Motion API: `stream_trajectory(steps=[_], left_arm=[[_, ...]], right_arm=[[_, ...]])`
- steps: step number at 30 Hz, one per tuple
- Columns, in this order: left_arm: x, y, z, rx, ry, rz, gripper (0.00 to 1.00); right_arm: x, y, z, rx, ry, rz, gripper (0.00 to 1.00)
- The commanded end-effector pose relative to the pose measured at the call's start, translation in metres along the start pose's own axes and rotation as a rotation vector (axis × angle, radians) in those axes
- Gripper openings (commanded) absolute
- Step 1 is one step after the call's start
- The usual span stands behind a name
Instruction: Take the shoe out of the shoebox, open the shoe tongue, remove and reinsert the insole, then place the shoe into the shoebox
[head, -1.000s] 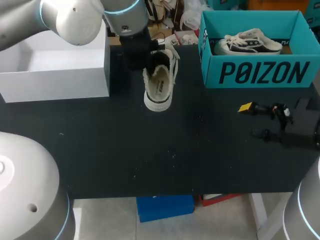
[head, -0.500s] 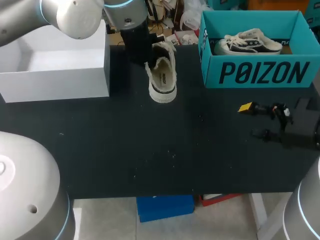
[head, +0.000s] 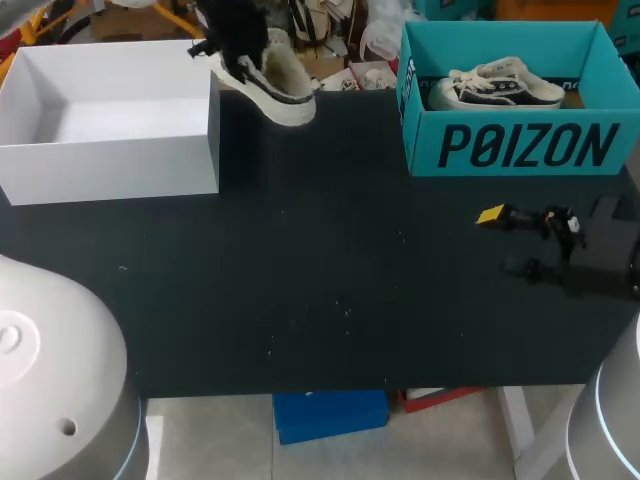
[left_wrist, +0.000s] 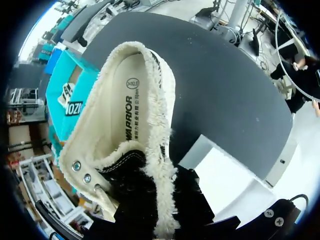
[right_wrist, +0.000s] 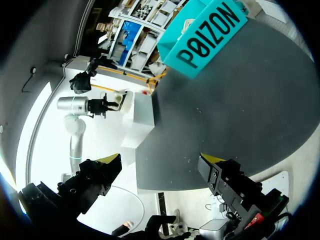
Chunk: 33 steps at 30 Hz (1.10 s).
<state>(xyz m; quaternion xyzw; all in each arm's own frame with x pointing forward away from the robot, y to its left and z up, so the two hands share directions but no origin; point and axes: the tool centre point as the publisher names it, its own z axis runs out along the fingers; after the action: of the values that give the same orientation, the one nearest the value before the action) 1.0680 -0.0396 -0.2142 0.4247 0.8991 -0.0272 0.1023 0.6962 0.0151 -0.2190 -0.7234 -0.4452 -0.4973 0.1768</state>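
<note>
Two shoes showed: one black-and-white shoe (head: 500, 88) inside the teal box (head: 520, 148), one fleece-lined shoe (head: 272, 82) well apart from it. Two boxes stood there too — the teal box and a white box (head: 110, 168) farther off.

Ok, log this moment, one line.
left hand: holds shoe by white box | right hand: open, empty | teal box: other shoe

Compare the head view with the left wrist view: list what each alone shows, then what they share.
Head view only: the whole word POIZON on the teal shoebox. Left wrist view only: the insole seated in the held shoe and its metal eyelets. Both: that shoe, a second shoe, the teal shoebox, the white box and the black table.
</note>
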Motion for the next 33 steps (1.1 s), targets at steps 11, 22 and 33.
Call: stream_trajectory(steps=[11, 22, 33], left_arm=[[0.093, 0.093, -0.019, -0.149, -0.097, -1.138, 0.00], [0.158, 0.124, -0.024, -0.265, -0.058, -1.265, 0.00], [0.185, 0.120, 0.003, -0.283, -0.014, -1.251, 0.00]], right_arm=[[0.001, 0.001, 0.001, 0.001, -0.002, 0.001, 1.00], [0.001, 0.001, 0.001, 0.001, -0.002, 0.001, 1.00], [0.001, 0.001, 0.001, 0.001, -0.002, 0.001, 1.00]])
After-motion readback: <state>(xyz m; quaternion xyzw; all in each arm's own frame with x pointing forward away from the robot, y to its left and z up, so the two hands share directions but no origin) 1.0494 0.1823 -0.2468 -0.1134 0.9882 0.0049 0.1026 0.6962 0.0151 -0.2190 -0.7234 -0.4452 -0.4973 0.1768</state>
